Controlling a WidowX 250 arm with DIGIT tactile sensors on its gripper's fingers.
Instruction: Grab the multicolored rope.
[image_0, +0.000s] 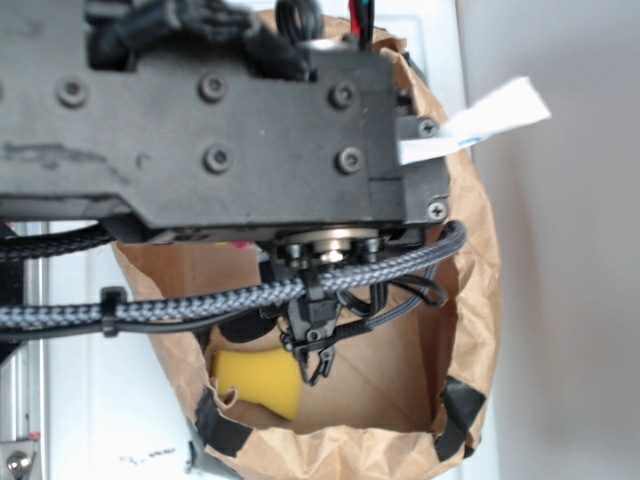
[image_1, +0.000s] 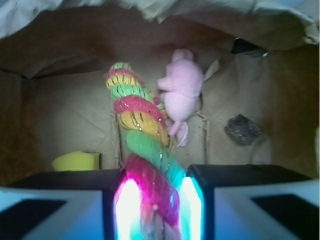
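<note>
In the wrist view the multicolored rope (image_1: 141, 122), a thick twist of red, yellow and green strands, runs from the bag's floor up between my two glowing pads (image_1: 126, 207). My gripper (image_1: 156, 210) is shut on the rope's near end, both pads pressing its sides. In the exterior view the arm's black body (image_0: 220, 120) hangs over the brown paper bag (image_0: 470, 270) and hides the rope but not the fingers.
A pink plush toy (image_1: 181, 90) lies just right of the rope's far end. A yellow sponge block (image_1: 76, 161) (image_0: 258, 378) sits at the bag's left. A dark grey lump (image_1: 242, 130) rests on the right. Paper walls close in all round.
</note>
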